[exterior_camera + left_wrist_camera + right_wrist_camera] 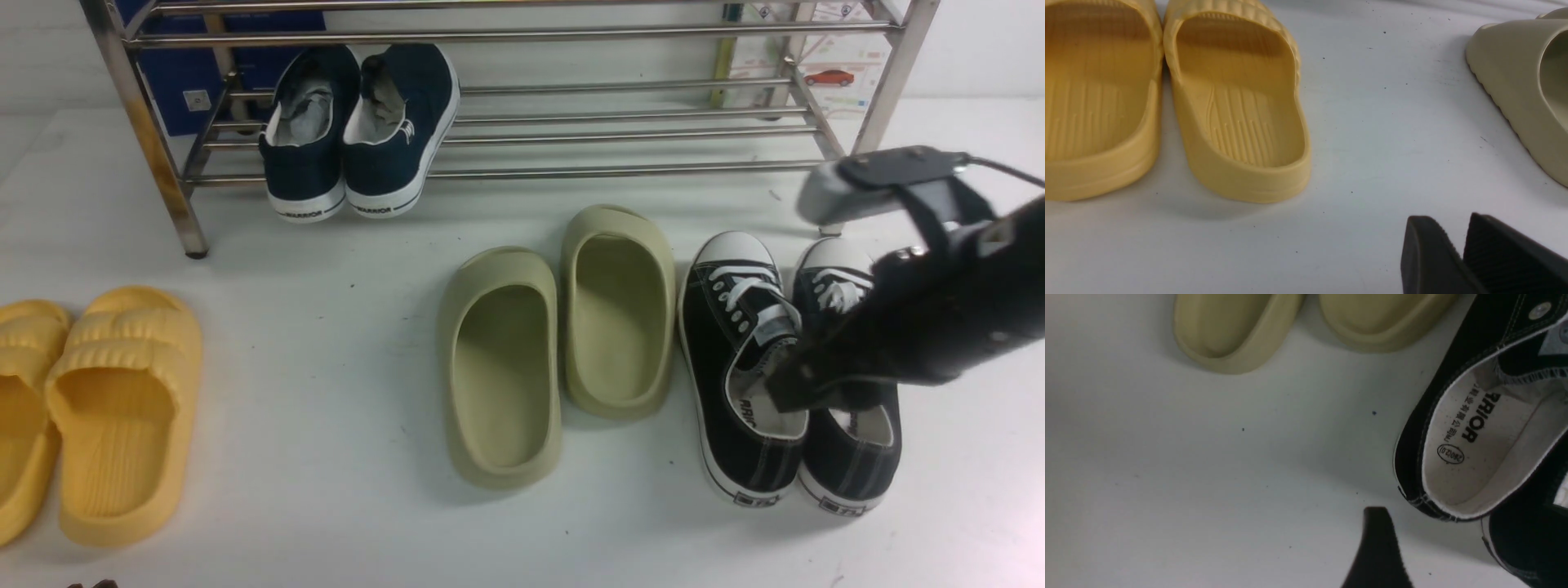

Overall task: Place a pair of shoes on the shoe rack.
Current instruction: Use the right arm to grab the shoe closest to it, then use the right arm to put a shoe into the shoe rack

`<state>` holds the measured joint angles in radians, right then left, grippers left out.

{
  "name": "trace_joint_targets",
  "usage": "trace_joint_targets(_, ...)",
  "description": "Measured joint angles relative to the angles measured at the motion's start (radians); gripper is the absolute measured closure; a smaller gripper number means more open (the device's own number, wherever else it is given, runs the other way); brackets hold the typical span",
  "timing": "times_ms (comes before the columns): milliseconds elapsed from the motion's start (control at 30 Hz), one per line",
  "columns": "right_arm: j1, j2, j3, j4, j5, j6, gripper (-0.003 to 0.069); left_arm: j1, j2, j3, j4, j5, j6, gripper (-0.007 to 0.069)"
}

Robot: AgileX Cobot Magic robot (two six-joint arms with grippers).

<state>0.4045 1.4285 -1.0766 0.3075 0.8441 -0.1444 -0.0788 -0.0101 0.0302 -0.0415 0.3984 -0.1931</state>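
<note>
I've yet to lift the black sneakers (739,457) off the bench (326,367) onto the rack (571,172); my right gripper (788,390) hangs spread, empty, above them, left gripper (1448,228) barely parted, empty.

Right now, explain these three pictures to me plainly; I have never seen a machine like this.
This is a two-armed robot. The wide picture looks forward from between its arms; the other two come from cameras on each wrist. On the white surface stand yellow slippers, olive slippers and black sneakers; navy shoes already sit on the steel shoe rack. The right hand hangs over the sneakers' heels, one finger showing clear of the shoe, gripping nothing. The left hand, fingers slightly apart, is empty near the yellow slippers.
</note>
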Motion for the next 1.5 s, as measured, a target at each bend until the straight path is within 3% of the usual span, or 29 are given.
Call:
trace_joint_targets(167, 0.090, 0.174, -0.045, -0.197, -0.064, 0.216, 0.0123, 0.000, 0.000, 0.000, 0.000, 0.000, 0.000, 0.0461)
trace_joint_targets(367, 0.100, 0.320, -0.046, -0.211, -0.115, 0.231, 0.0153, 0.000, 0.000, 0.000, 0.000, 0.000, 0.000, 0.0461)
trace_joint_targets(467, 0.101, 0.360, -0.050, -0.194, -0.119, 0.194, 0.0240, 0.000, 0.000, 0.000, 0.000, 0.000, 0.000, 0.0461)
trace_joint_targets(567, 0.103, 0.356, -0.058, -0.169, -0.094, 0.150, 0.0492, 0.000, 0.000, 0.000, 0.000, 0.000, 0.000, 0.0457)
trace_joint_targets(600, 0.104, 0.354, -0.059, -0.169, -0.087, 0.144, 0.0508, 0.000, 0.000, 0.000, 0.000, 0.000, 0.000, 0.0457)
trace_joint_targets(633, 0.104, 0.341, -0.060, -0.168, -0.057, 0.144, 0.0590, 0.000, 0.000, 0.000, 0.000, 0.000, 0.000, 0.0455)
trace_joint_targets(700, 0.104, 0.307, -0.064, -0.180, -0.013, 0.134, 0.0630, 0.000, 0.000, 0.000, 0.000, 0.000, 0.000, 0.0452)
trace_joint_targets(1067, 0.104, 0.150, -0.239, -0.206, 0.026, -0.014, 0.0629, 0.000, 0.000, 0.000, 0.000, 0.000, 0.000, 0.0442)
trace_joint_targets(1500, 0.101, 0.395, -0.431, -0.155, 0.134, -0.063, 0.0629, 0.000, 0.000, 0.000, 0.000, 0.000, 0.000, 0.0441)
